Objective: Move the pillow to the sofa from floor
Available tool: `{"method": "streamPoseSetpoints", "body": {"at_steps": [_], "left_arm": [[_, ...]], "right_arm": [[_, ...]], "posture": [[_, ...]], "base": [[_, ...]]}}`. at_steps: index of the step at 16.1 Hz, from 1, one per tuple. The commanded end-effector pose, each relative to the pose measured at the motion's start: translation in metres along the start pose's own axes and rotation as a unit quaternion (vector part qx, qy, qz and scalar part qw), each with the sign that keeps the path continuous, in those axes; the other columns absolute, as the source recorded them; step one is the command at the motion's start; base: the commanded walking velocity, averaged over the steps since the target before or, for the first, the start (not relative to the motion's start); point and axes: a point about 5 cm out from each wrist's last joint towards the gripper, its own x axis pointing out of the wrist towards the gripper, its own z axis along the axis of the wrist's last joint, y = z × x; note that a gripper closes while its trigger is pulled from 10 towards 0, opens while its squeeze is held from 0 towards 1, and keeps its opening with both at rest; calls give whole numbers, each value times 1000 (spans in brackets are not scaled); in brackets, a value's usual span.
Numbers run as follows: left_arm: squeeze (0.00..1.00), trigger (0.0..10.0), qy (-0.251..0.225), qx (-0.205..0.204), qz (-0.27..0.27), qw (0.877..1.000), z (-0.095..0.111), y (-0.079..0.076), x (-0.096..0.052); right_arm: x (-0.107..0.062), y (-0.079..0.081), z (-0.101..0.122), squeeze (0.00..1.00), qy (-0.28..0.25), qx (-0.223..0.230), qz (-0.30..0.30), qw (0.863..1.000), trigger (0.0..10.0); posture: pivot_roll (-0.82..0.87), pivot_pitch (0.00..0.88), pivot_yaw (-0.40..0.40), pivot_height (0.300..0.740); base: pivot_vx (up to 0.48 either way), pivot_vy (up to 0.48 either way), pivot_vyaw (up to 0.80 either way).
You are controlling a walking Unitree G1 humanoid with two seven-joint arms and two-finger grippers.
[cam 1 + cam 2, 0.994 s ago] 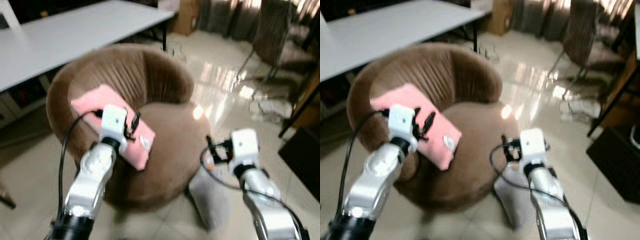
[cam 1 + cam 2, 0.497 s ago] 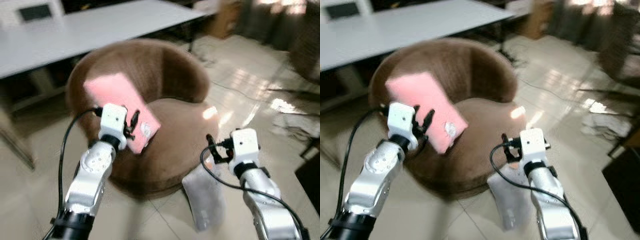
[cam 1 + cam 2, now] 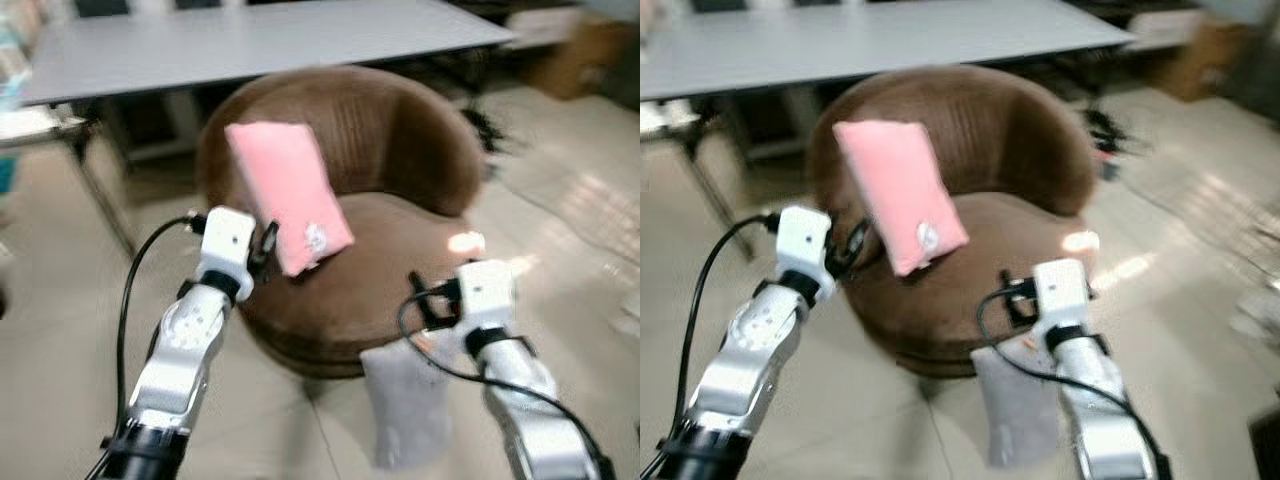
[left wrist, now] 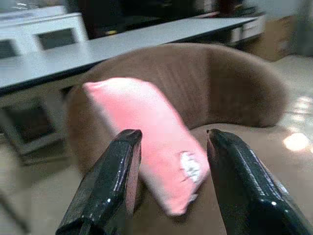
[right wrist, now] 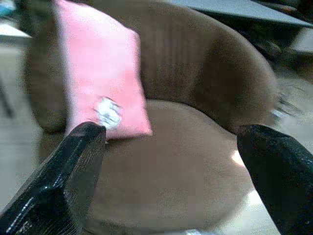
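Observation:
A pink pillow leans on the seat and backrest of the round brown sofa chair. My left gripper hovers just in front of the pillow's lower left edge. In the left wrist view its fingers stand open with the pillow beyond them and nothing between. My right gripper is held before the chair's front right, open and empty; the right wrist view looks past its fingers at the seat and the pillow.
A grey pillow lies on the tiled floor against the chair's front, under my right arm. A long grey table stands behind the chair, with a table leg at the left. A cardboard box is at far right.
The whole picture has swung, so the camera has turned and the chair now sits more central. The pink pillow stays on the chair. Both arms keep their place in the head view.

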Motion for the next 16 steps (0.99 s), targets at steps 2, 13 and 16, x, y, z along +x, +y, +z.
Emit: {"method": "streamPoseSetpoints", "body": {"at_steps": [2,13,16], "left_arm": [[0,10000,-8,2,-2,1000,4,-2,3],[0,10000,-8,2,-1,1000,4,-1,3],[0,10000,-8,0,0,1000,4,-1,4]], "right_arm": [[-1,-7,-1,0,3,-9,-8,1000,10000],[-1,-7,-1,0,3,-10,-3,1000,10000],[-1,-8,-1,0,3,-11,-3,1000,10000]], "posture": [[-71,0,28,740],[-68,1,28,740],[-70,6,29,740]], "base": [[0,-441,800],[0,-443,800],[0,-444,800]]}}
